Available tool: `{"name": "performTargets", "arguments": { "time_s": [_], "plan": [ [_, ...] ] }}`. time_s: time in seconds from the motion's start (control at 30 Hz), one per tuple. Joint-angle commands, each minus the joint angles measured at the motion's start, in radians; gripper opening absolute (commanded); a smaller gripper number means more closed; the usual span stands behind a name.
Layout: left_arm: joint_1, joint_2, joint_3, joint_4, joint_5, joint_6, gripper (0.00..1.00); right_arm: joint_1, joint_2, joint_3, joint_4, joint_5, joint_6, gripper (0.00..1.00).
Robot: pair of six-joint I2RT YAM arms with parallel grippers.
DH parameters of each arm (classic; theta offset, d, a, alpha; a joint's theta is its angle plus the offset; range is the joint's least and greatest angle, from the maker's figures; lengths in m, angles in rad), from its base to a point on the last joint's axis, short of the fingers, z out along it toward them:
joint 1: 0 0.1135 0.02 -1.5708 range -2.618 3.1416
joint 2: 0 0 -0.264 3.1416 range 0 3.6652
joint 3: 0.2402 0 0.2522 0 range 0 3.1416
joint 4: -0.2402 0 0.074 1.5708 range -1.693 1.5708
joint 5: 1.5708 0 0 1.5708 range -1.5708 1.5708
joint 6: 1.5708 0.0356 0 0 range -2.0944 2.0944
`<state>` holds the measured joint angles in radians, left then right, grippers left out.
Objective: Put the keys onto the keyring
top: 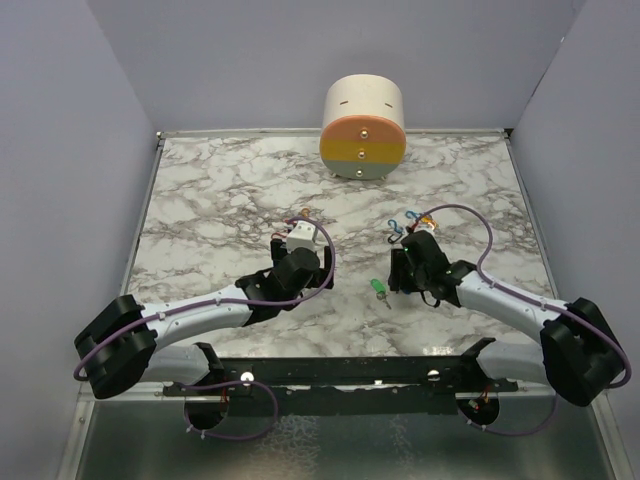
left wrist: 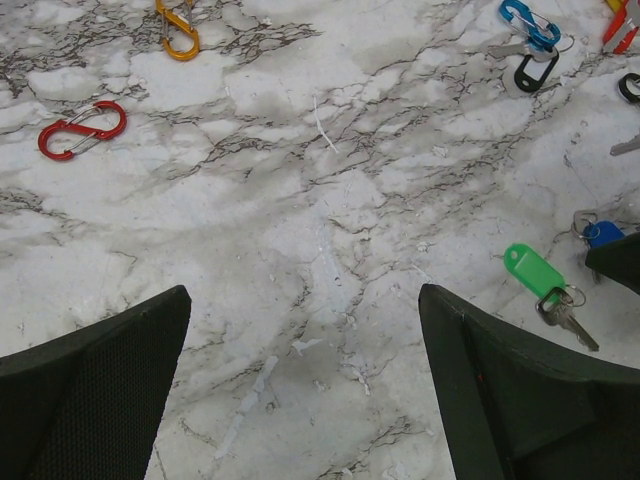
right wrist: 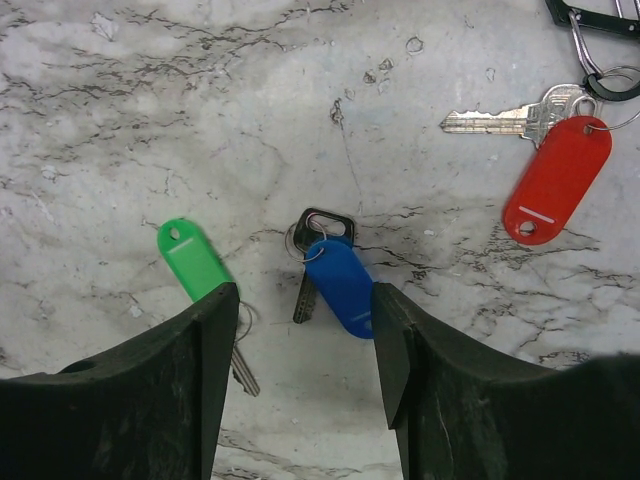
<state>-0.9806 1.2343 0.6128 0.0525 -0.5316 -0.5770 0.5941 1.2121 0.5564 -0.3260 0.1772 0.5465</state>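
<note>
Seemingly barely begun: green key (right wrist: 195, 260), blue key (right wrist: 340, 285) and red key (right wrist: 555, 180) lie separate. Right hand (right wrist: 305, 300) released astride blue key; left hand (left wrist: 305, 295) released.

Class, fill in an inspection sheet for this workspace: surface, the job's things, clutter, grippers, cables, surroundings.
Surface: marble-patterned table, flat, with a few pale scuffs.
Job's things: green-tagged key, blue-tagged key and red-tagged key lie flat on the table, apart from one another.
Clutter: red clip, orange clip and blue clip lie on the table.
Grippers: left gripper wide open over bare marble, empty; right gripper open, jaws astride the blue-tagged key, not closed on it.
Cables: purple cable loops above each arm, off the keys.
Surroundings: plain grey walls; striped cream cylinder at the far edge.
</note>
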Motion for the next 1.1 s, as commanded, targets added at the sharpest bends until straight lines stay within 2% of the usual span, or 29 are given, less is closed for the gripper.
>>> {"name": "performTargets", "arguments": {
  "time_s": [0.0, 0.37, 0.63, 0.77, 1.07],
  "plan": [
    [0.009, -0.021, -0.008, 0.029, 0.031, 0.009, 0.99, 0.003, 0.037, 0.04, -0.022, 0.057, 0.018, 0.57],
    [0.023, -0.022, -0.02, 0.048, 0.051, 0.016, 0.99, 0.002, 0.101, 0.054, -0.004, 0.04, 0.012, 0.55],
    [0.034, -0.03, -0.025, 0.048, 0.053, 0.019, 0.99, 0.002, 0.158, 0.06, 0.024, 0.023, 0.007, 0.46],
    [0.04, -0.036, -0.034, 0.052, 0.056, 0.02, 0.99, 0.002, 0.16, 0.059, 0.037, 0.029, 0.006, 0.37],
    [0.048, -0.044, -0.05, 0.056, 0.061, 0.016, 0.99, 0.003, 0.176, 0.069, 0.062, 0.04, -0.003, 0.27]
  ]
}}
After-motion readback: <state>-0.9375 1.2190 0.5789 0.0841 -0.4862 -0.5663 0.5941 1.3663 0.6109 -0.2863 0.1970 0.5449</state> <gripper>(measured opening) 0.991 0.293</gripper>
